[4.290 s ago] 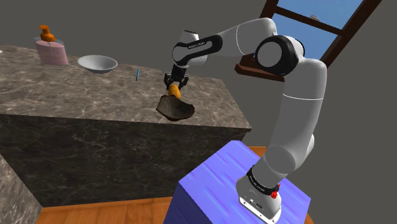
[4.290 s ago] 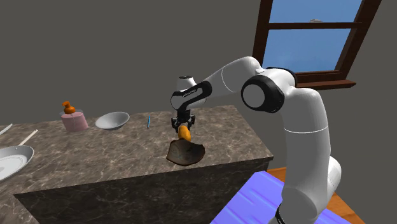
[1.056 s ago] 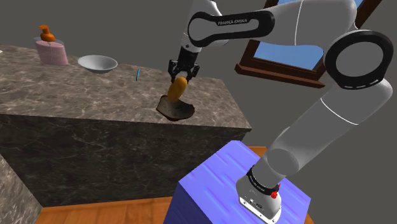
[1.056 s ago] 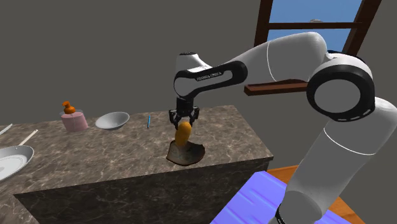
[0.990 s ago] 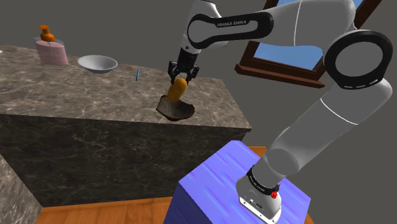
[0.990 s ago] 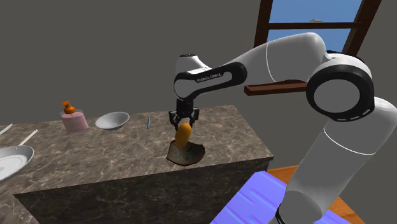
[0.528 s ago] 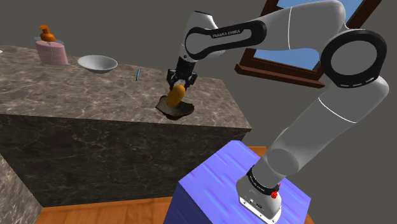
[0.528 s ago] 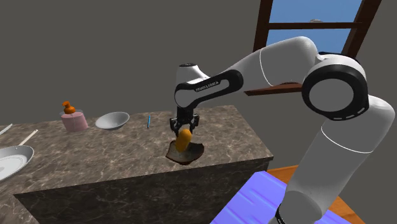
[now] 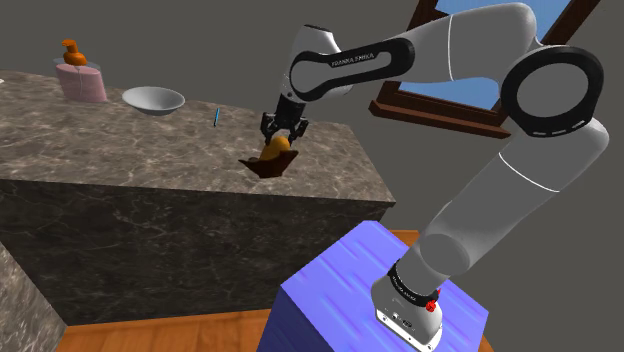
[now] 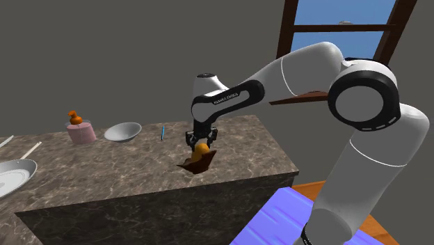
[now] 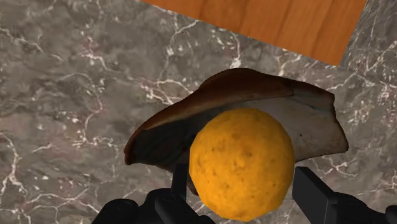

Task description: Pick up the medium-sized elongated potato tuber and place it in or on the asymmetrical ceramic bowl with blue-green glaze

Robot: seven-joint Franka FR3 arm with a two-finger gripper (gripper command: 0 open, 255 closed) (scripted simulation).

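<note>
An orange, elongated potato (image 9: pixel 279 144) (image 10: pixel 202 147) (image 11: pixel 242 162) is clasped between the two black fingers of my gripper (image 9: pixel 281 138) (image 10: pixel 202 143) (image 11: pixel 242 188). Its lower end presses into a dark brown, lopsided bowl (image 9: pixel 262 167) (image 10: pixel 197 164) (image 11: pixel 254 89). The bowl sits on the marble counter (image 9: pixel 110 150) close to its front edge. It stands tipped, one side of its rim raised off the stone. In the wrist view the bowl's rim curves just beyond the potato.
At the counter's far side stand a pink soap dispenser (image 9: pixel 80 76), a pale grey bowl (image 9: pixel 153 99) and a thin blue stick (image 9: pixel 216 117). A white plate (image 10: pixel 14 175) lies at the second exterior view's left. The blue stand (image 9: pixel 340 290) is below the counter's edge.
The gripper has come down with the potato, from above the bowl into it. The bowl, flat before, has tipped up on one side.
</note>
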